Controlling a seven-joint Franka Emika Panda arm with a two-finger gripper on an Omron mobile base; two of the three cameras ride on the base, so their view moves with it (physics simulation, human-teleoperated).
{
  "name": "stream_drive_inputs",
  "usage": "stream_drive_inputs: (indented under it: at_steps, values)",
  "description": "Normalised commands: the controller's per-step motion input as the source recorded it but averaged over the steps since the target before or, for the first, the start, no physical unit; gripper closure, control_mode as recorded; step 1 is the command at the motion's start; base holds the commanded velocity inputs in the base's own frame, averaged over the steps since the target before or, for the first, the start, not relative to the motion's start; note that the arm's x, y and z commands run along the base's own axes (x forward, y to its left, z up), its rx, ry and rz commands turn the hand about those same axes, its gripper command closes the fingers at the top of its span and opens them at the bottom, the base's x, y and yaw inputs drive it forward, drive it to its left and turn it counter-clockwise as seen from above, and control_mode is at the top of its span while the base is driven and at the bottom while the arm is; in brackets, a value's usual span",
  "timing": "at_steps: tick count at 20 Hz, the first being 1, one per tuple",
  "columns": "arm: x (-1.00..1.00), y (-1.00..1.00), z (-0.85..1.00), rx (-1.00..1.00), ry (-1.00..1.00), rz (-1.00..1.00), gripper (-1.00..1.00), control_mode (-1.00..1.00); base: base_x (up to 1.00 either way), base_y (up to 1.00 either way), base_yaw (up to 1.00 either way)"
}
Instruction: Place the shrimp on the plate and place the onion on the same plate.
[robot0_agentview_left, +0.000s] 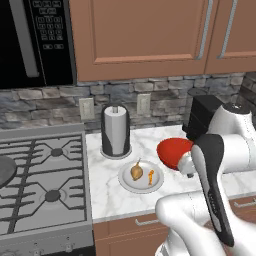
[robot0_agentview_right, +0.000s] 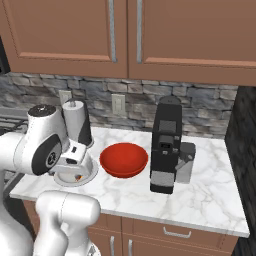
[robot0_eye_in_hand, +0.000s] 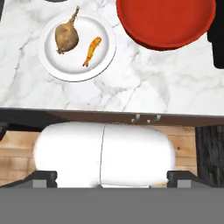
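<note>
2 finger tips of your gripper (robot0_eye_in_hand: 111, 178) stand spread wide and empty, high above the counter edge. Below them, the onion (robot0_eye_in_hand: 66, 36) and the shrimp (robot0_eye_in_hand: 92, 50) lie side by side, apart, on the plate (robot0_eye_in_hand: 54, 65); both placements look done, nothing left. Around you: marble counter (robot0_eye_in_hand: 144, 87), red bowl (robot0_eye_in_hand: 166, 22), paper towel roll (robot0_agentview_left: 116, 131), stove (robot0_agentview_left: 42, 185), coffee machine (robot0_agentview_right: 167, 147).

Two rear flanks, one overhead plate (robot0_eye_in_hand: 52, 65)
</note>
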Motion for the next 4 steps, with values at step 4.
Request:
stream_drive_inputs:
  at_steps: [4]
  values:
    - [-0.4,-0.04,0.63,0.0,-0.04,0.0,-1.0,-1.0,0.0,0.0,0.0]
